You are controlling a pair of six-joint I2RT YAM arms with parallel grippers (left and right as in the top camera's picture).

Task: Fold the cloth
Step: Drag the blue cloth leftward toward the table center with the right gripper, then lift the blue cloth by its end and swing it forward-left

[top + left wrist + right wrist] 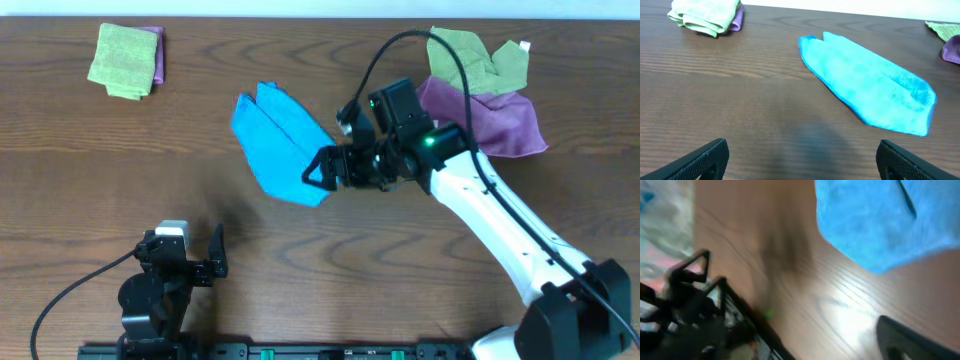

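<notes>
The bright blue cloth (280,140) lies folded into a long strip on the wooden table, running diagonally at the centre. It also shows in the left wrist view (865,85) and, blurred, in the right wrist view (880,220). My right gripper (322,170) sits at the strip's lower right end, just off its edge, and looks open and empty. Both of its fingers (905,340) show in the right wrist view. My left gripper (185,262) is open and empty near the front edge, well short of the cloth, with its fingers wide apart (802,160).
A folded light green cloth on a purple one (125,60) lies at the back left. A loose light green cloth (470,60) and a purple cloth (490,115) lie at the back right, behind my right arm.
</notes>
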